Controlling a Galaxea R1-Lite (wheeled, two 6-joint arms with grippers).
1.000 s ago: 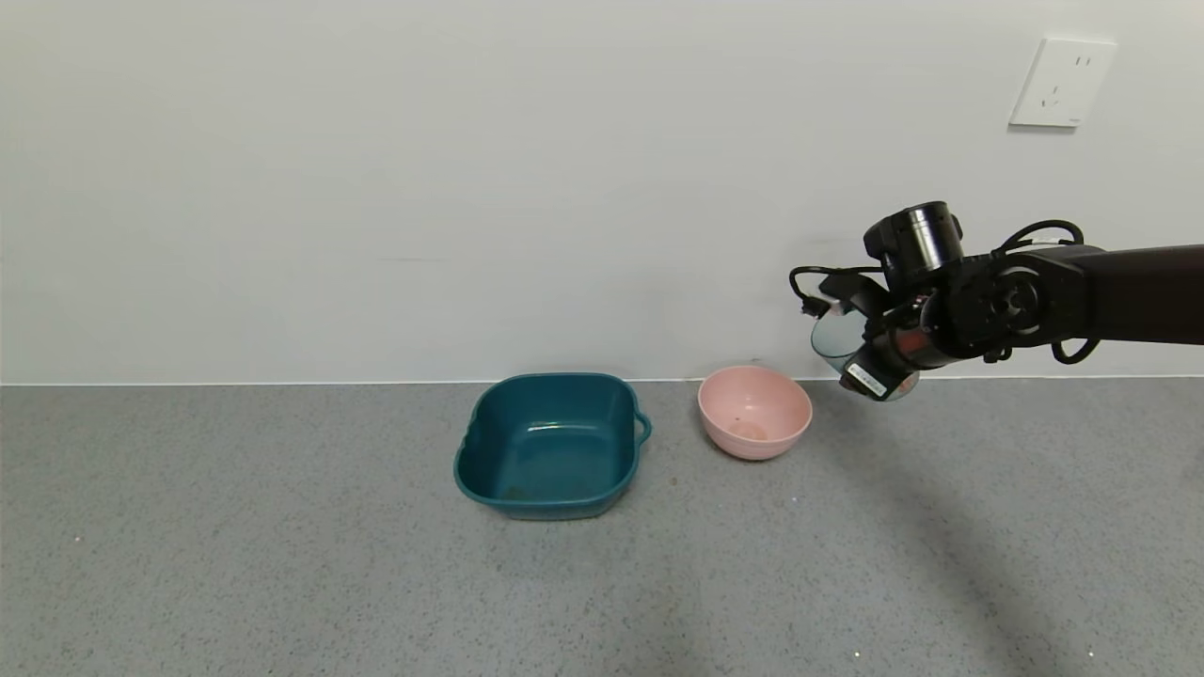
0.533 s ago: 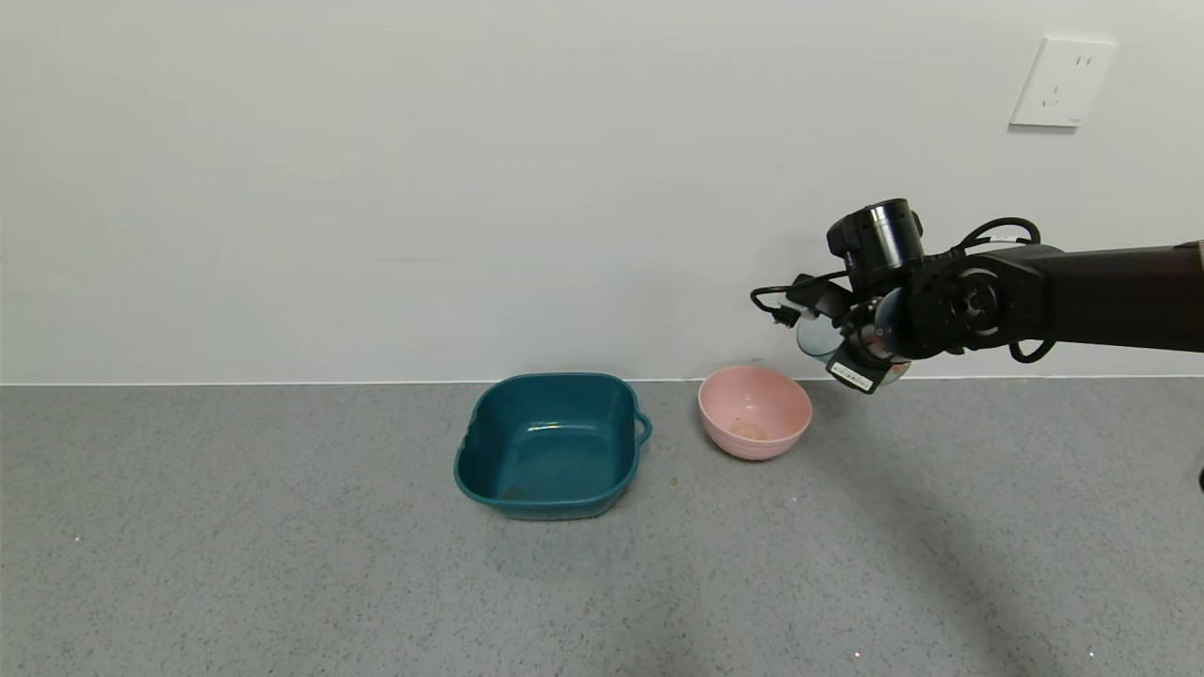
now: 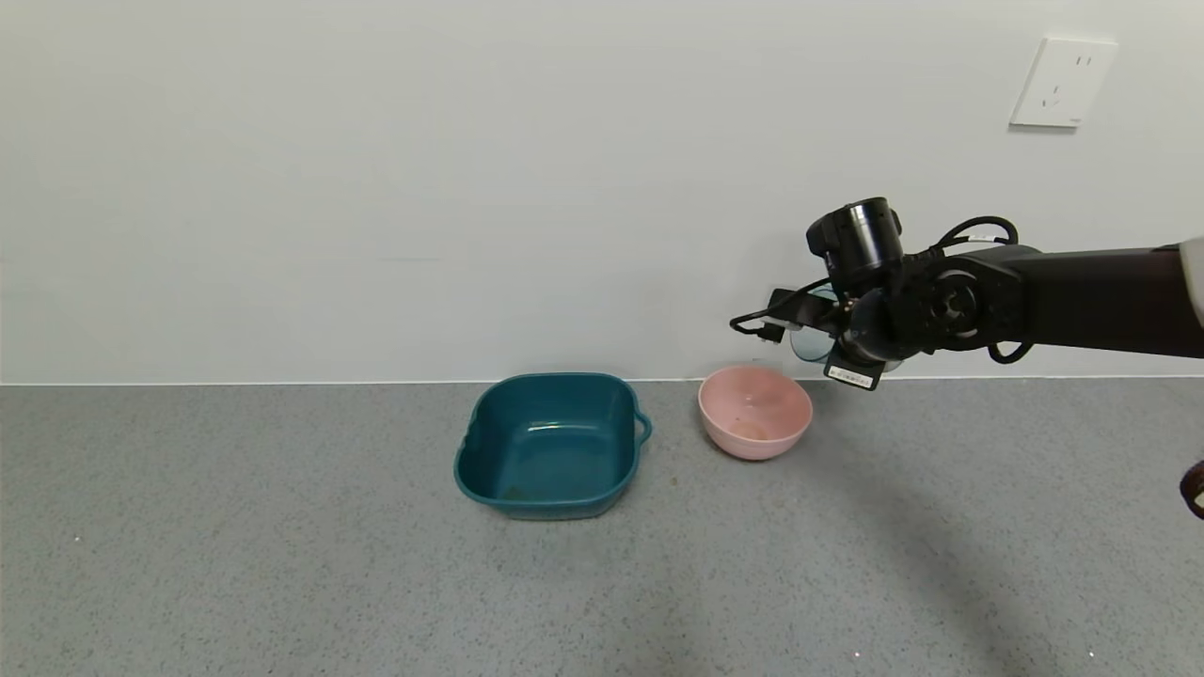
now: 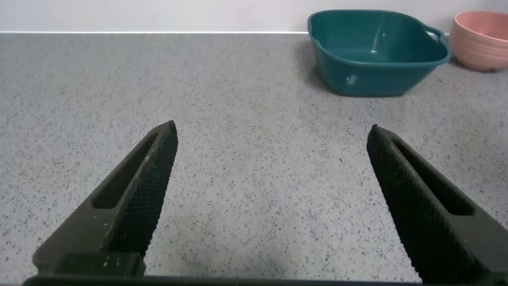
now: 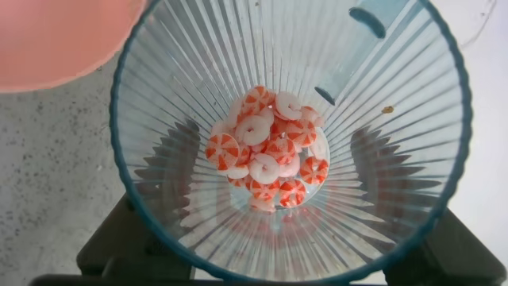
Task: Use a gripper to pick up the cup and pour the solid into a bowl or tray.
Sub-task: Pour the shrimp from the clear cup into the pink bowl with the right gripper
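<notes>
Head view: right hand [image 3: 851, 350] clenched on cup [image 3: 811, 340], aloft just right of bowl [image 3: 754, 411] on tabletop [image 3: 282, 545], tilted well over toward the bowl but solid [image 5: 268, 151] keeps to the bottom, likely ahead of pouring; left hand [image 4: 274, 199] spread, idle, well above tabletop.

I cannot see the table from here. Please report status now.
Right gripper shut on cup, airborne, just right of pink bowl. Solid in cup bottom, unpoured. Left gripper open, parked well above the table. Path unobstructed.
</notes>
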